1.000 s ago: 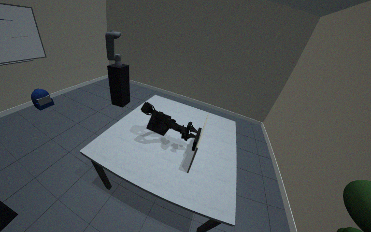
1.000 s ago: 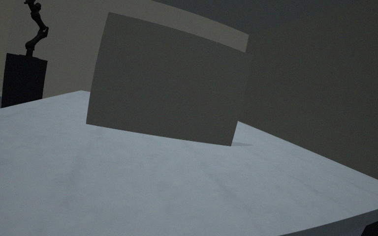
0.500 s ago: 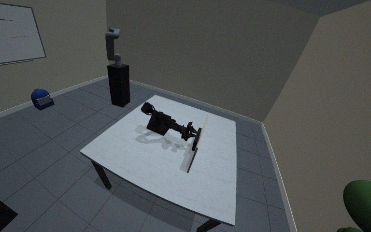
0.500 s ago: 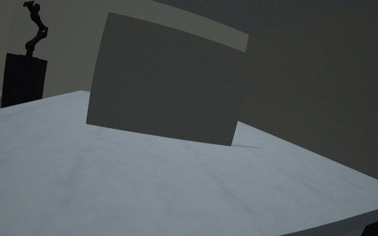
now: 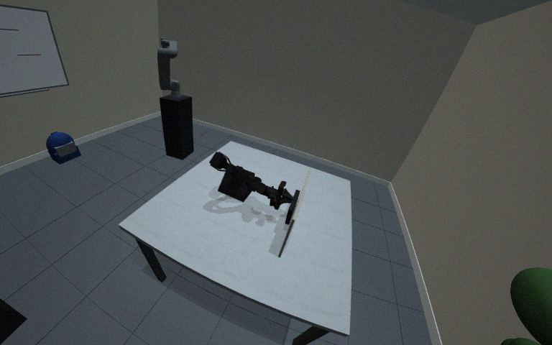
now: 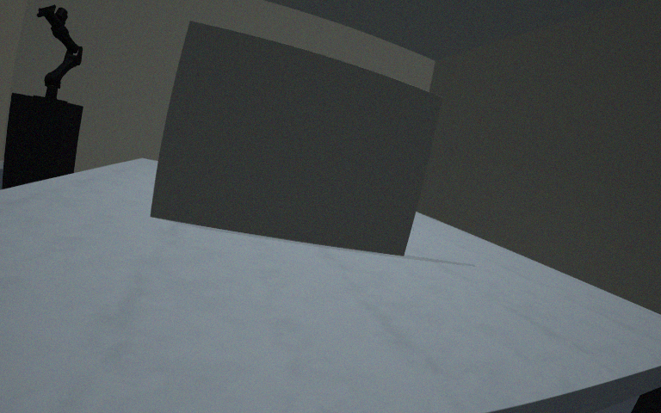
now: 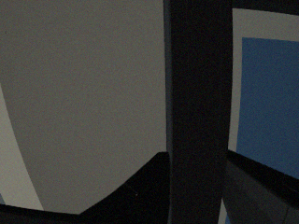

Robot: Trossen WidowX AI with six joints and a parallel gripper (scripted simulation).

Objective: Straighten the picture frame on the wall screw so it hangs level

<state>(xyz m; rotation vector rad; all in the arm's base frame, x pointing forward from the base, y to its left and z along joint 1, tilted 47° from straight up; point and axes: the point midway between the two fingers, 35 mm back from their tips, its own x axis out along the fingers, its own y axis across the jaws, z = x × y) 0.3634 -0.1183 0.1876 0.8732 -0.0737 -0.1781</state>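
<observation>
The picture frame (image 5: 290, 215) (image 7: 200, 70) has a dark rim, a pale mat and a blue picture (image 7: 271, 93). It hangs at the front of the upright wall panel (image 5: 286, 236) (image 6: 292, 145) (image 7: 84, 93). My gripper (image 5: 294, 198) (image 7: 192, 161) is shut on the frame's upright side rail, with one finger on each side of it. In the wrist view the rail runs nearly straight up. Only part of the frame shows there, and the top camera sees it nearly edge-on, so its tilt cannot be told. The screw and the notched strip are hidden.
The panel stands on the white table (image 5: 182, 236) (image 6: 244, 316); the exterior view shows only its plain back. My arm's base is on the table, in front of the panel. Another arm (image 5: 164, 69) (image 6: 63, 63) stands on a black pedestal (image 5: 177, 128) (image 6: 41, 141) beyond the table.
</observation>
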